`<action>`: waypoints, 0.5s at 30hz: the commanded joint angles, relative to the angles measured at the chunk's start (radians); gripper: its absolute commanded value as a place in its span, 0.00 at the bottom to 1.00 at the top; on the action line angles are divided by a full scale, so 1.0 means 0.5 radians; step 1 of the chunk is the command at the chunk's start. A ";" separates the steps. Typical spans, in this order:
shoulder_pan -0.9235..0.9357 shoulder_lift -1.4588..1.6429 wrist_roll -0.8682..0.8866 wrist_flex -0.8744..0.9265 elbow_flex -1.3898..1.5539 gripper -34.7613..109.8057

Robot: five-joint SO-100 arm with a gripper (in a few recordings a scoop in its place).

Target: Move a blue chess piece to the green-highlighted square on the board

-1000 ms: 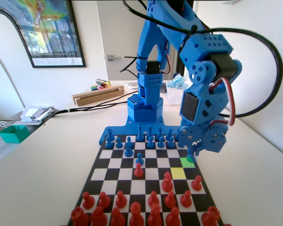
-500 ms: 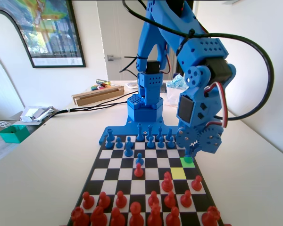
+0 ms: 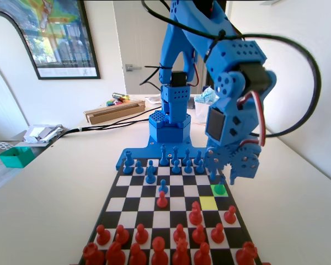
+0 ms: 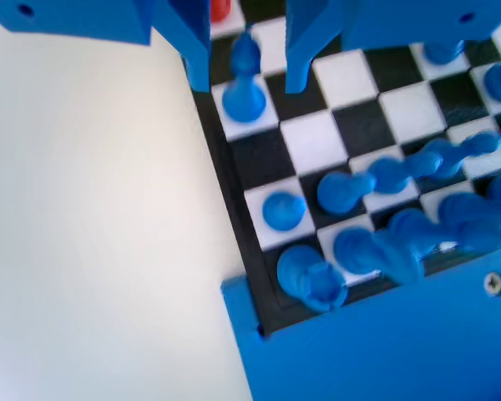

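Blue chess piece (image 3: pixel 220 188) stands upright on green-highlighted square (image 3: pixel 223 192), right side of board (image 3: pixel 133 191) in fixed view. Pincer (image 4: pixel 247 82) open, jaws astride bishop's head in wrist view, apparently not gripping. Placement looks done. You have left: lift pincer straight up, clear of bishop, without nudging it or blue back ranks (image 4: pixel 401 209) nearby.

We seem to be in a home room: a framed poster (image 3: pixel 54 36) at ten o'clock, a white door (image 3: pixel 133 47) behind, clutter along the pale bench (image 3: pixel 49 193)
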 commanded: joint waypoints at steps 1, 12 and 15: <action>-0.003 0.261 -0.058 0.156 -0.212 0.35; 0.058 0.834 -0.469 1.009 -0.859 0.36; 0.104 1.040 -0.638 1.218 -1.003 0.35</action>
